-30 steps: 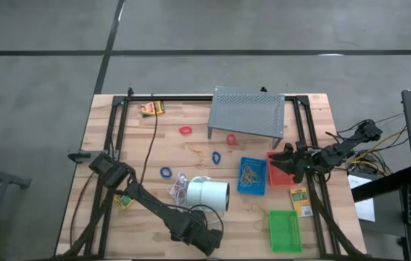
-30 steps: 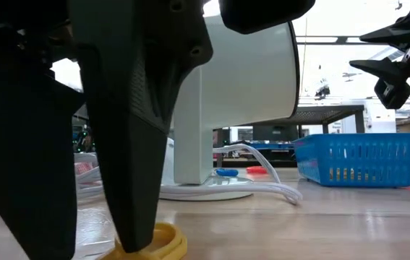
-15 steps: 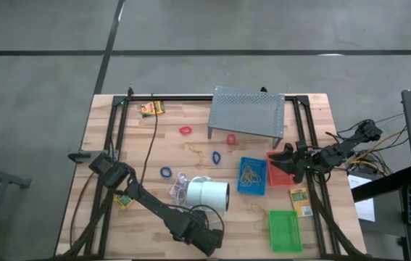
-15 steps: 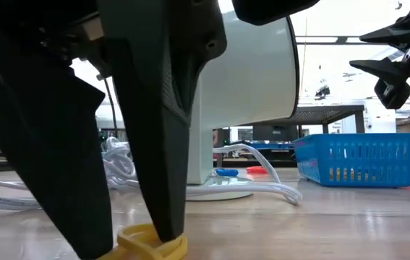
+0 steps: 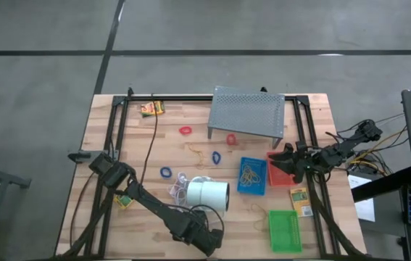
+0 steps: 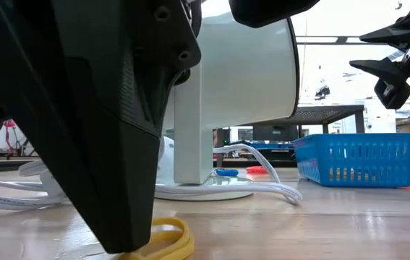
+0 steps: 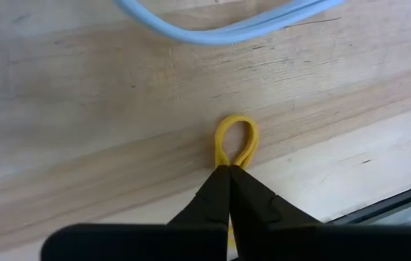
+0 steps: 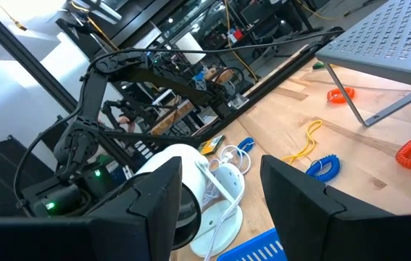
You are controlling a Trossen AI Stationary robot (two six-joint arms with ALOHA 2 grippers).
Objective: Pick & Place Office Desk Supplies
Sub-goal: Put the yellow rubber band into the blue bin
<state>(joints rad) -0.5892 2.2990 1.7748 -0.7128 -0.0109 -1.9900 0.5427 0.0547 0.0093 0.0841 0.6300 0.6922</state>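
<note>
The left gripper, at the near edge of the wooden tabletop, has its fingers pressed together on one end of a yellow rubber band loop lying flat on the wood; the pinch appears made, so the grasp step is in hand. The next move calls for a straight lift, then carriage toward a tray, probably the blue plastic mesh tray that already holds tan bands. The right gripper hovers with fingers spread over the red plastic tray near the right edge. Count from above: three trays (blue, red, and green); two red coiled loops; two blue coiled loops; three small yellow-orange printed boxes.
</note>
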